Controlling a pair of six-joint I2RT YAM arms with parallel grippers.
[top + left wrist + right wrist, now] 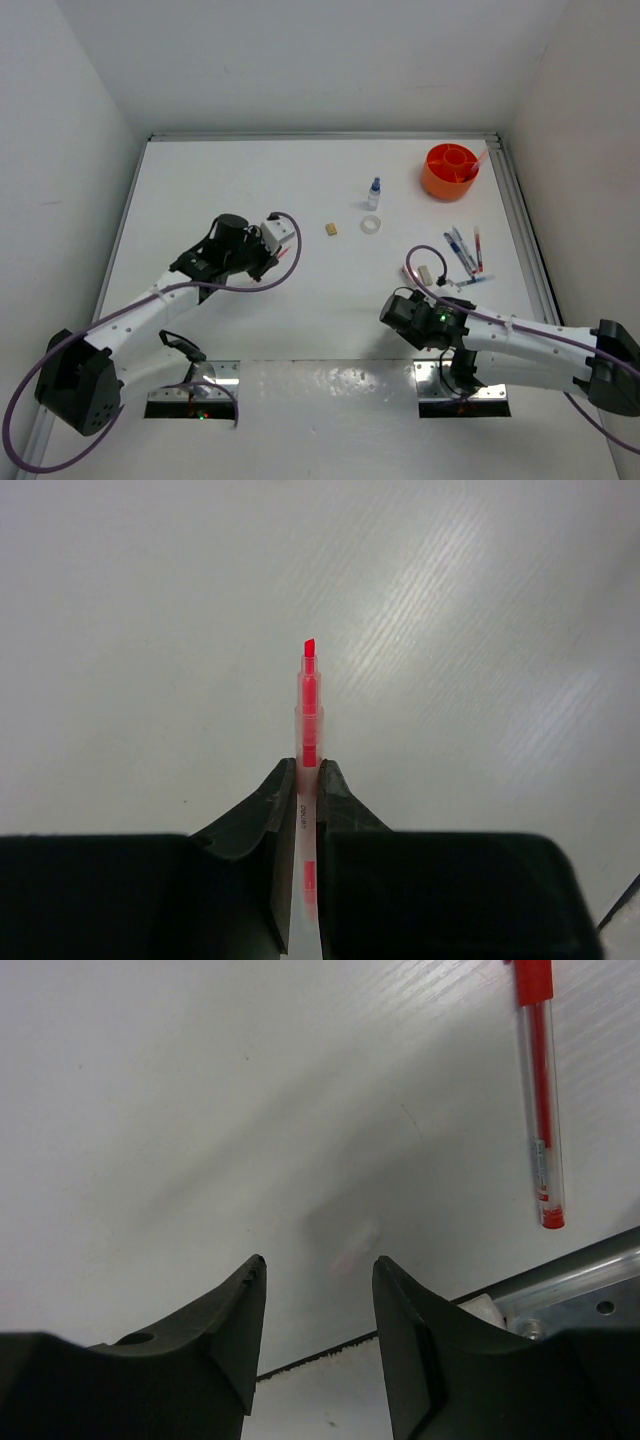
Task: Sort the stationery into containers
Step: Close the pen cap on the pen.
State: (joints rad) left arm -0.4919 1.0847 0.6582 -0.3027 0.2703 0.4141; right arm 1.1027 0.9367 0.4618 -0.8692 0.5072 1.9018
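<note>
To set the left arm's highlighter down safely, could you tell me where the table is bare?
Bare: the far-left stretch from the table's left edge to the tan eraser, and the near middle between left arm and right arm. Crowded: the right side, orange tub through pens to white eraser.

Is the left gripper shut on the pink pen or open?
Shut: the fingers of the left gripper pinch the pink pen from both sides.

place: robot lab cell | evidence: white table [250,190] boxed by bare white walls [300,60]; left arm [150,305], right arm [520,340] bolted at near edge
</note>
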